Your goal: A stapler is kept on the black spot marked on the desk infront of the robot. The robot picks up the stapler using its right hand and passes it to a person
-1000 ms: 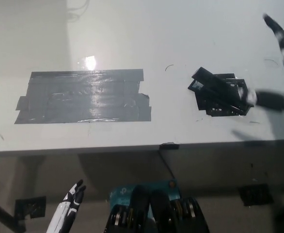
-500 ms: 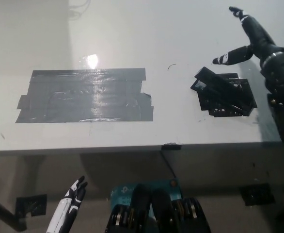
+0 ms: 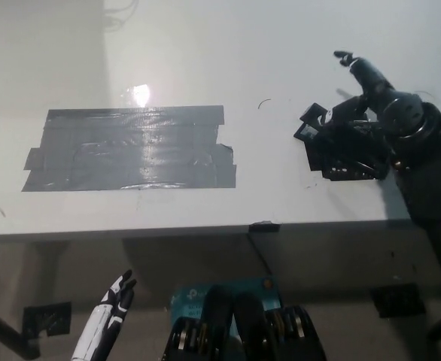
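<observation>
A black stapler (image 3: 322,124) lies on a small black tape spot (image 3: 346,156) at the right of the white desk (image 3: 205,60). My black right hand (image 3: 371,101) is over its right end, open, fingers spread; one finger points up and away. It hides the stapler's right part, and I cannot tell whether it touches. My white left hand (image 3: 111,312) hangs below the desk edge at the lower left, fingers apart, holding nothing.
A large grey tape patch (image 3: 130,148) covers the desk's left middle. The desk's front edge (image 3: 205,229) runs across the picture, with floor and small black marks beneath it. A short dark scratch (image 3: 263,104) lies left of the stapler.
My right hand has come in from the right edge, swung over the far side of the desk and lowered leftward above the stapler's spot. The stapler and my left hand have stayed put.
</observation>
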